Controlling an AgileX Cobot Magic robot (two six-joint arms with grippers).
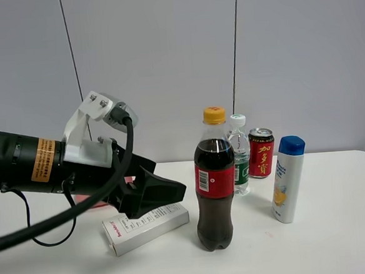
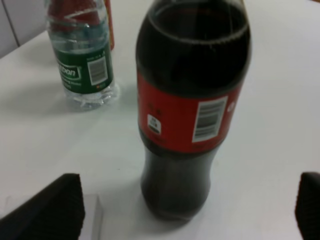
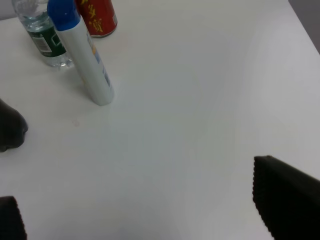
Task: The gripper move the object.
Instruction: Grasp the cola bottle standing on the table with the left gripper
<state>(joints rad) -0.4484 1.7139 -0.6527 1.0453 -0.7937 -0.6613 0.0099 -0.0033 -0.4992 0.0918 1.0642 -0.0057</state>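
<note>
Bare table point(image 1: 340, 245) is lying open on the cola bottle's point(image 1: 215, 185) near side, while a white box point(image 1: 148, 226) is crowding its left and a water bottle point(image 1: 241, 169) is standing just far-right.

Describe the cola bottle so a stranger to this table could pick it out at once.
On the white table, look at the upright containers beside the flat white box. The cola bottle stands nearest the front, ahead of the green-labelled water bottle and red can. It alone holds dark liquid under a yellow-orange cap.
</note>
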